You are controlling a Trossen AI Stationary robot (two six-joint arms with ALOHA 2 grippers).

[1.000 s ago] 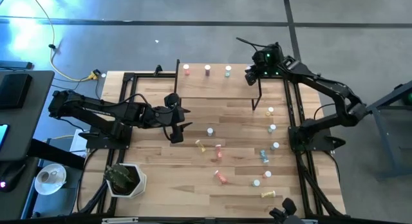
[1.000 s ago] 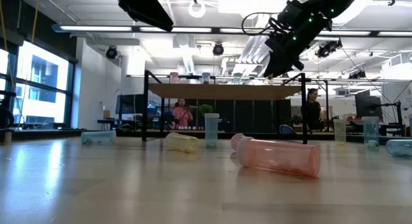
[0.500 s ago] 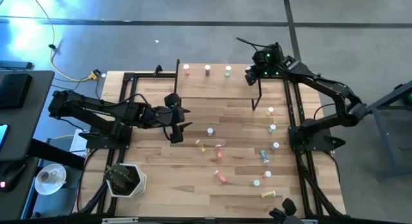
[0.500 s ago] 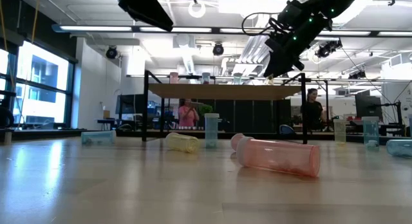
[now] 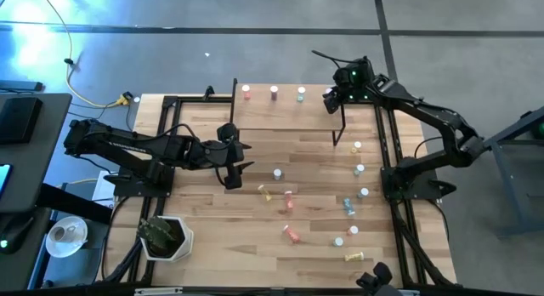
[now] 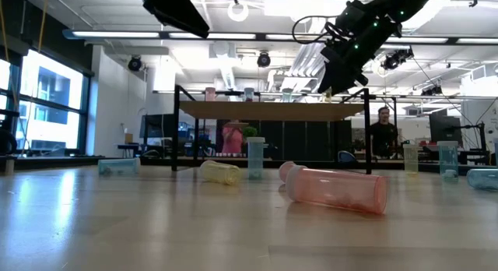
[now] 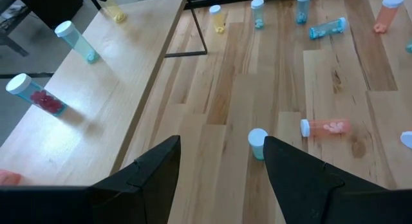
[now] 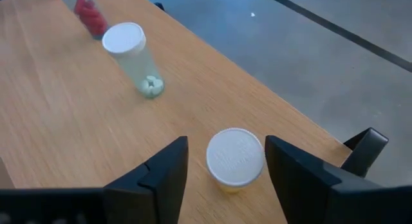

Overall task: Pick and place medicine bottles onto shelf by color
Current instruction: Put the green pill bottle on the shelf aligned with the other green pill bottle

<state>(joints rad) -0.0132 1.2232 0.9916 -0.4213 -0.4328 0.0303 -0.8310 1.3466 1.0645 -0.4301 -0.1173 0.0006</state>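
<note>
The shelf (image 5: pixel 285 113) stands at the table's far edge. On it stand a red bottle (image 5: pixel 246 92), a blue one (image 5: pixel 274 93) and a green one (image 5: pixel 301 93). My right gripper (image 5: pixel 330 100) is open over the shelf's right end. Its fingers stand on either side of an upright yellowish bottle with a white cap (image 8: pixel 235 158), which rests by its base on the shelf (image 8: pixel 77 114). My left gripper (image 5: pixel 234 167) is open and empty above the table, left of an upright blue bottle (image 7: pixel 257 142). Several more bottles lie or stand on the table.
Loose bottles are spread over the table's right half, among them a pink one lying down (image 6: pixel 334 189), a yellow one lying down (image 6: pixel 220 172) and a row near the right edge (image 5: pixel 360 169). A potted plant (image 5: pixel 166 236) stands at the near left corner. People show beyond the table.
</note>
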